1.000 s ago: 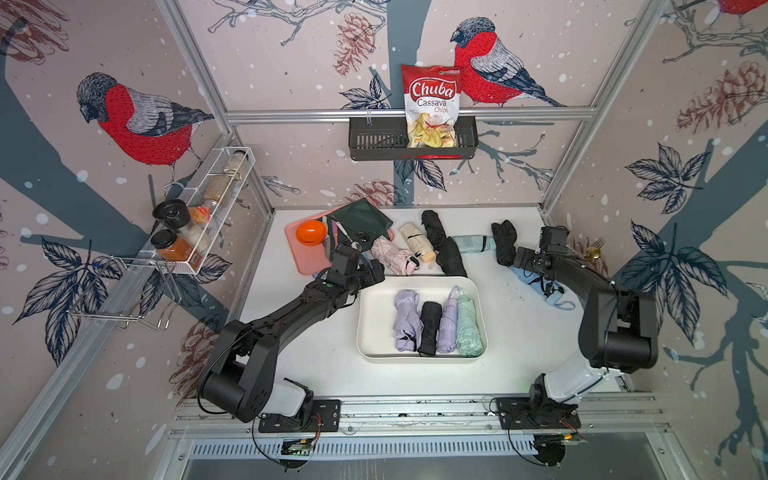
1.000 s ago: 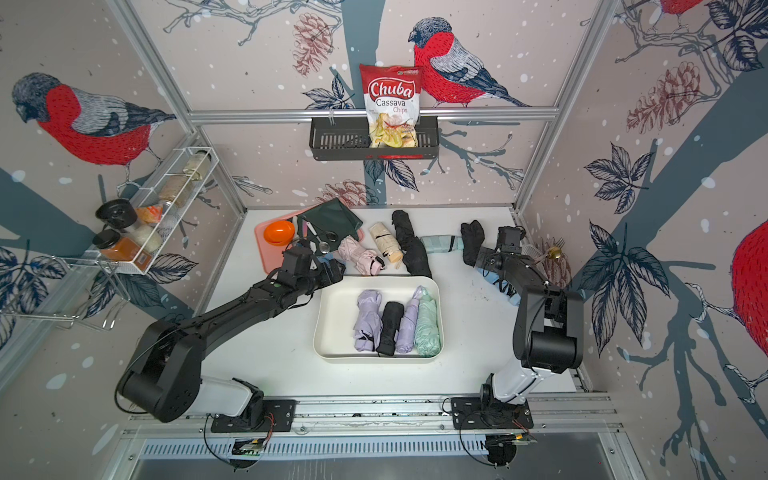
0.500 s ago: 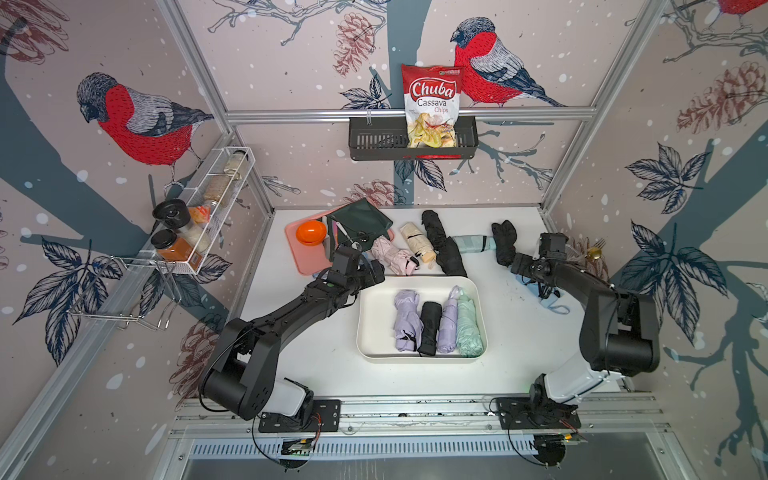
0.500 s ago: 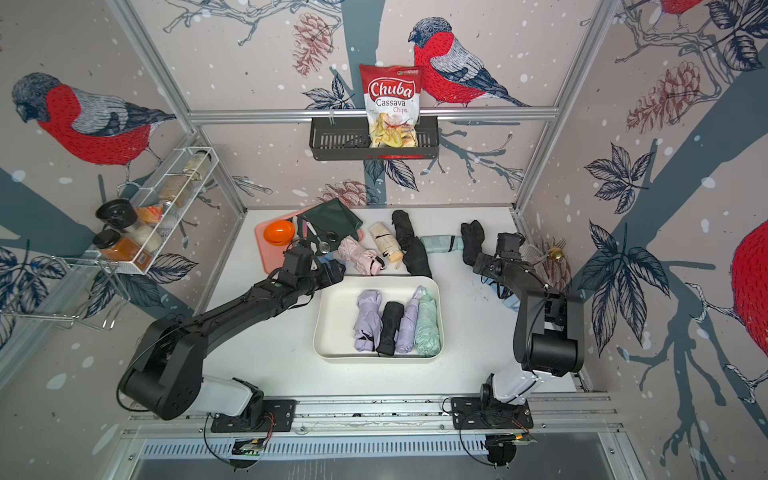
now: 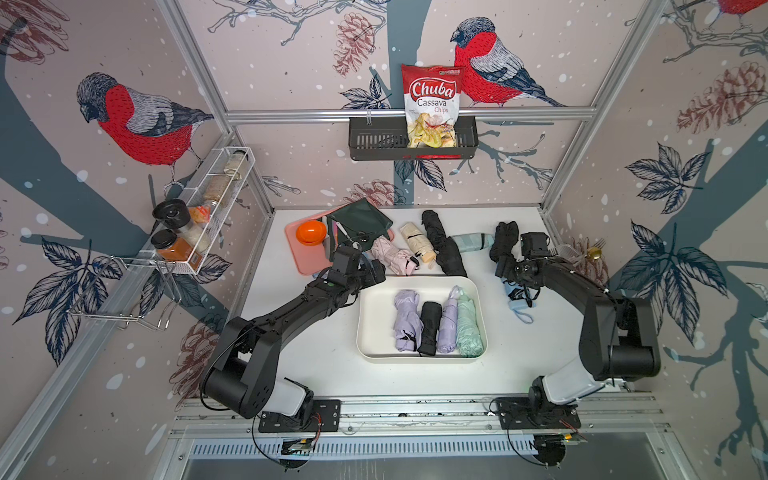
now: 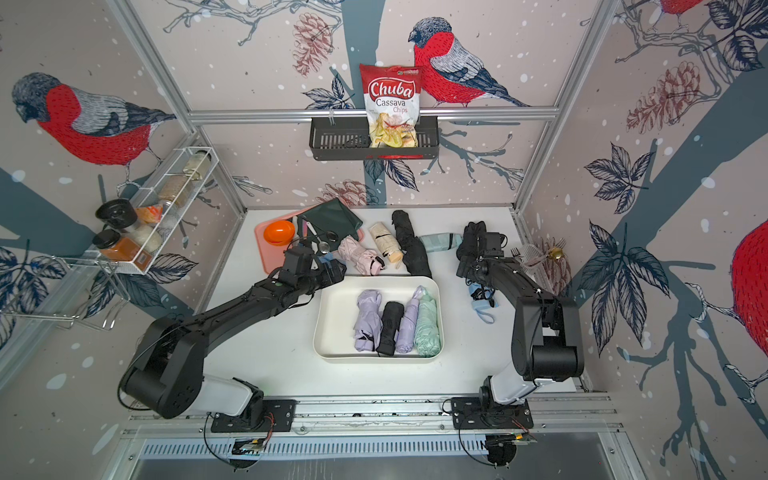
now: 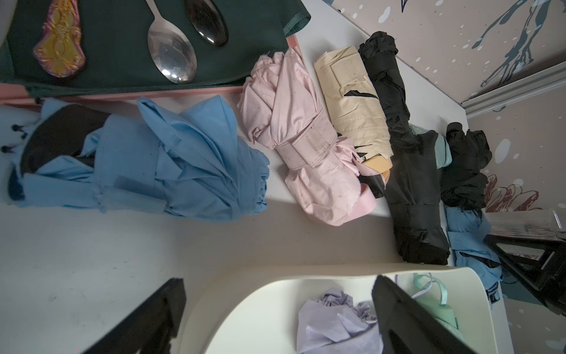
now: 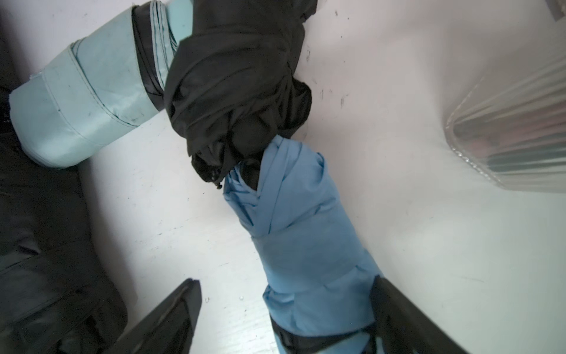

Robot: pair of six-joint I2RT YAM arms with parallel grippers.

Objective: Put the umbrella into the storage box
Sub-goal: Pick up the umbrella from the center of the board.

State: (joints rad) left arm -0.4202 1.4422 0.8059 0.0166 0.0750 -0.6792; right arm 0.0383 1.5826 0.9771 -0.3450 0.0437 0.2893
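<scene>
"Chuba Cassava Chips" (red-white) on chip bag (image 5: 431,106)

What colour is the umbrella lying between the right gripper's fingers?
The umbrella is blue; the right wrist view shows it best.

A crumpled blue umbrella (image 7: 171,165) is seen lying on the white table (image 7: 92,260) just beside a pink tray (image 7: 122,95). On the tray a dark green cloth (image 7: 122,61) is spread, with a silver spoon (image 7: 172,52), a black spoon (image 7: 207,22) and a gold ornate handle (image 7: 59,46) laid on it. A pink umbrella (image 7: 303,144), a cream umbrella (image 7: 352,101) and a long black umbrella (image 7: 410,171) are packed side by side, while the left claw (image 7: 278,283) is held with its jaws wide apart above the rim of the off-white storage box (image 7: 263,294), in which a lilac umbrella (image 7: 333,325) is lodged.
</scene>
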